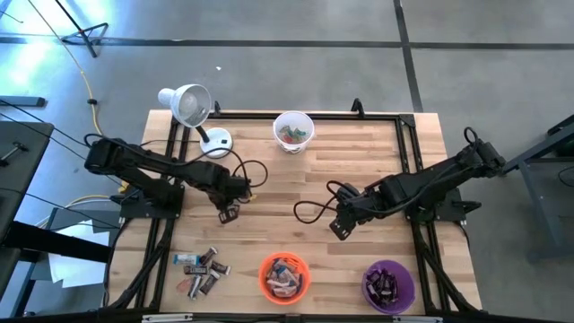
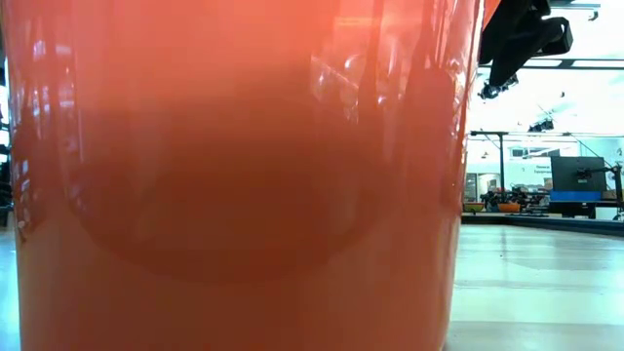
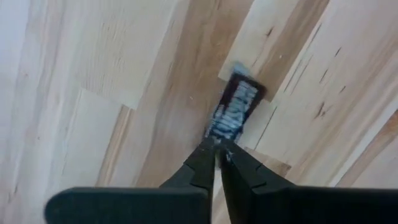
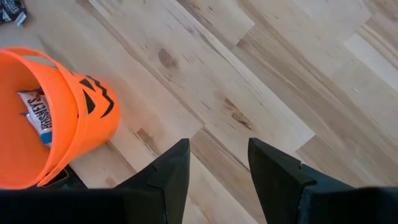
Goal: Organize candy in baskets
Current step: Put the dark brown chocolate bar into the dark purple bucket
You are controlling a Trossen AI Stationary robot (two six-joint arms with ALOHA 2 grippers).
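Observation:
My left gripper hovers over the bare wood left of the table's middle, pointing down and shut on a candy bar in a dark, silvery wrapper. My right gripper hangs open right of the middle, above bare wood, with nothing between its fingers. The white basket stands at the far edge. The orange basket and the purple basket stand at the near edge, all with candy inside. A small heap of loose candy lies at the near left. My left gripper pinches the candy bar by one end of its wrapper between its two fingertips. The fingers come from above, pointing down. The bar hangs below them; whether its far end touches the wood I cannot tell.
A white desk lamp stands at the far left corner, its base near my left arm. Black cables loop over the middle of the table. The orange basket fills the low view. Bare wood lies between the two grippers.

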